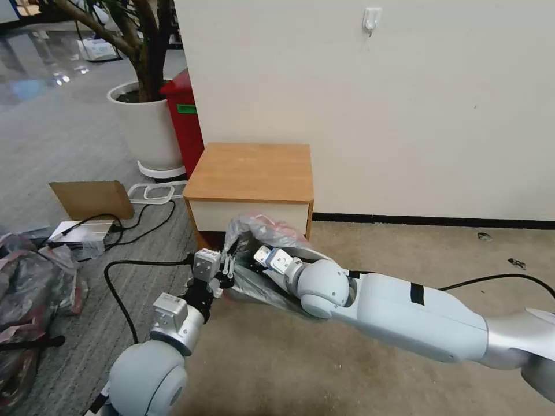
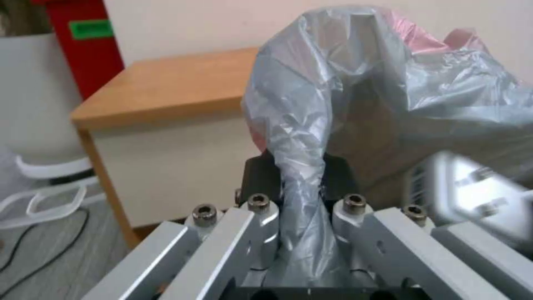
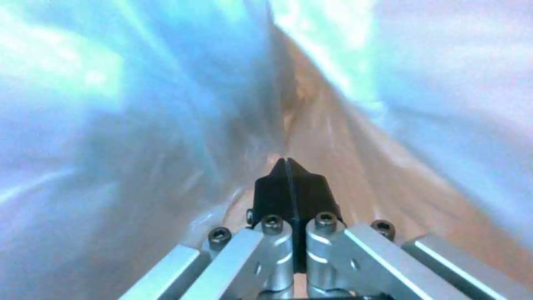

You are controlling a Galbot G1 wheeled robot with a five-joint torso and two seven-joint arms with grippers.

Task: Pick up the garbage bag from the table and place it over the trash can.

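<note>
I look at a plain cream wall [image 1: 404, 104] with a white hook [image 1: 371, 23] and a black baseboard [image 1: 433, 220]. Beige carpet [image 1: 404, 254] meets grey floor [image 1: 63, 127], glossy farther back. A potted tree [image 1: 147, 124], red bin [image 1: 185, 124] and cardboard sheet [image 1: 92, 198] stand nearby.

Pale grey-white arms, rounded ball joints, black cables. Right arm [image 1: 404, 318] has black band. Silver gripper linkages, black pads, hex screws.
</note>
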